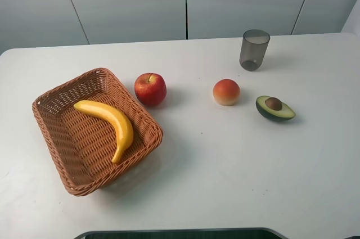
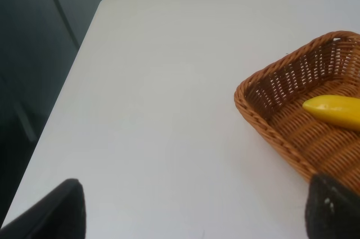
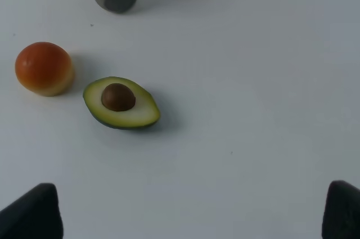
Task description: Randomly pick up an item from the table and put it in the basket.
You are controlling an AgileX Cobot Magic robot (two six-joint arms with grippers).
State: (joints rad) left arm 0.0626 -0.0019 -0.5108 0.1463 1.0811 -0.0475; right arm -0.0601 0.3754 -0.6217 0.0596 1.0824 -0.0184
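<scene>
Neither arm appears from the high camera, while each wrist camera shows only two dark fingertips spread wide with nothing between them: the black-fingered left gripper (image 2: 194, 211) above the table, and the black-fingered right gripper (image 3: 191, 213) likewise parted and empty.

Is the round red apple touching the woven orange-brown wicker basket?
Apart. In the exterior high view, a thin strip of white table shows between the round red apple and the rim of the woven orange-brown wicker basket.

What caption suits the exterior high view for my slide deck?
Banana lies in the wicker basket; apple, peach, halved avocado and cup on the table.
</scene>
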